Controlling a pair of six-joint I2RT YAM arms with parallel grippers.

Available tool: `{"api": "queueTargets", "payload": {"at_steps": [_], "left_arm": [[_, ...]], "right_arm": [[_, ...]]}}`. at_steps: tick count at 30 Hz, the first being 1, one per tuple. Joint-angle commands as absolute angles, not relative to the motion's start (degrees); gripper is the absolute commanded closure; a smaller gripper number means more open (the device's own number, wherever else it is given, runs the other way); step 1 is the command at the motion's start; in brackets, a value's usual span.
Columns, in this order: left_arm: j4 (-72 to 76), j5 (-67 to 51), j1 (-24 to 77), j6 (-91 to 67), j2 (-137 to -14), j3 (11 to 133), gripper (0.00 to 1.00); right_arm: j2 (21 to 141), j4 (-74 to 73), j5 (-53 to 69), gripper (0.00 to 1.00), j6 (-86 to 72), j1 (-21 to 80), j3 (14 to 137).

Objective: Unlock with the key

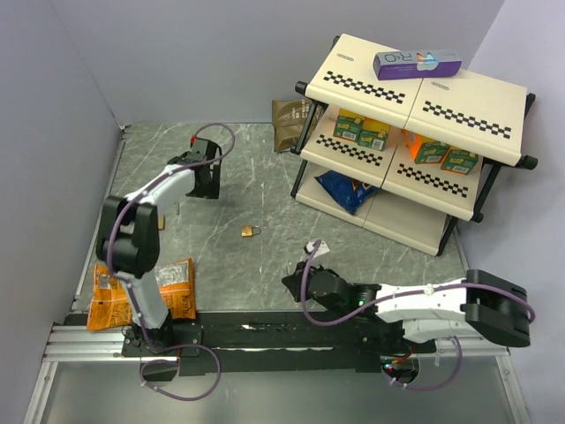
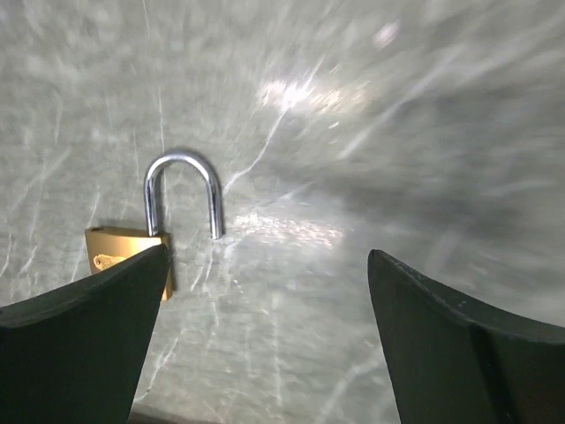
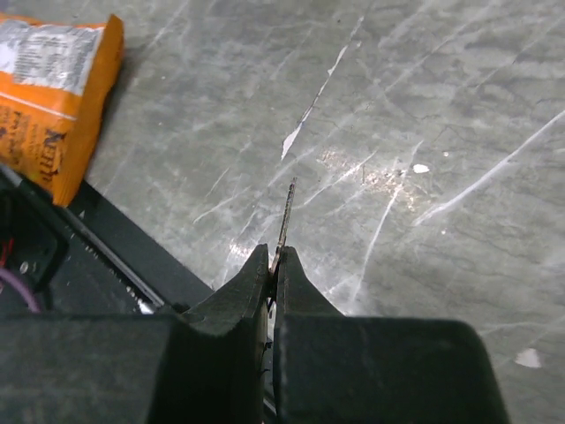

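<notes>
The brass padlock (image 1: 251, 231) lies flat on the grey marble table, mid-table. In the left wrist view the padlock (image 2: 124, 250) is partly behind my left finger (image 2: 88, 336); its silver shackle (image 2: 183, 181) arches up, and the shackle's right leg ends beside the body, not in it. My left gripper (image 2: 269, 291) is open and empty, up and to the left of the padlock in the top view (image 1: 205, 181). My right gripper (image 3: 274, 261) is shut on the thin silvery key (image 3: 284, 221), whose blade sticks out ahead of the fingertips. That gripper (image 1: 293, 283) is near the front, right of the padlock.
An orange snack bag (image 1: 141, 296) lies front left, also in the right wrist view (image 3: 53, 88). A three-tier checkered shelf rack (image 1: 494, 110) stands back right with boxes and a blue bag. A brown pouch (image 1: 287, 119) leans behind it. A white scrap (image 1: 315, 246) lies near the right gripper.
</notes>
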State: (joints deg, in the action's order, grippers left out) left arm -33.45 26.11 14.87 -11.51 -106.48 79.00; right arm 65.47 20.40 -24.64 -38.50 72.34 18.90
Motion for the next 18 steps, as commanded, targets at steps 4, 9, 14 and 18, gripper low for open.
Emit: {"api": "queueTargets", "payload": {"at_steps": [4,9,14,18], "left_arm": [[-22.16,8.24,17.93,-11.78,-82.41,69.89,0.01],[-9.69,-18.32,18.98,-11.87,-67.52,56.38,0.01],[1.73,-47.39,19.95,-16.33,-59.07,47.65,0.01],[8.95,-57.89,22.31,-24.15,-60.55,45.09,0.0]], "right_arm": [[51.1,23.37,-12.43,1.0,-30.77,67.08,14.69],[41.58,24.43,-2.04,1.0,-29.62,61.36,13.27],[37.18,28.3,8.15,1.0,-28.57,57.67,14.76],[38.67,32.16,17.28,1.0,-28.39,57.22,17.83]]}}
